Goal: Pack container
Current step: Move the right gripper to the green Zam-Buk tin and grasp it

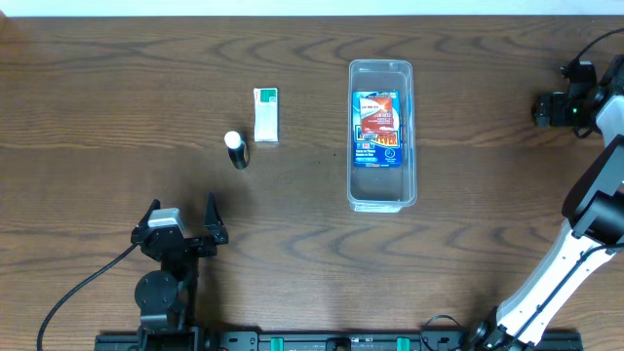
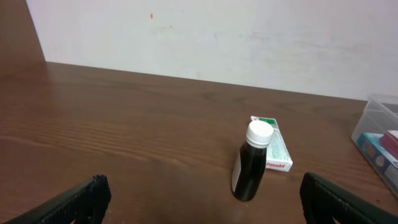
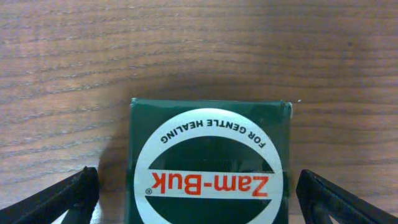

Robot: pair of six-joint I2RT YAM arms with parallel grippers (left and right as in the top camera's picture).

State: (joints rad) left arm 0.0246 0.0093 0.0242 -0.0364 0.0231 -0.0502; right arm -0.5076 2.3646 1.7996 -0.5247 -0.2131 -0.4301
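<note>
The clear container (image 1: 381, 67) stands right of the table's middle and holds a blue and red packet (image 1: 378, 127); its corner shows in the left wrist view (image 2: 378, 118). A dark bottle with a white cap (image 1: 236, 149) (image 2: 252, 165) stands beside a white and green Panadol box (image 1: 265, 115) (image 2: 273, 149). My left gripper (image 1: 185, 222) (image 2: 202, 199) is open and empty, short of the bottle. My right gripper (image 1: 551, 107) (image 3: 199, 199) is open at the far right, straddling a green Zam-Buk box (image 3: 210, 162) with a gap on each side. That box is hidden in the overhead view.
The wooden table (image 1: 117, 88) runs to a white wall (image 2: 217, 37) at the back. The right arm (image 1: 585, 214) reaches up the right edge. A black cable (image 1: 88, 283) trails from the left arm's wrist.
</note>
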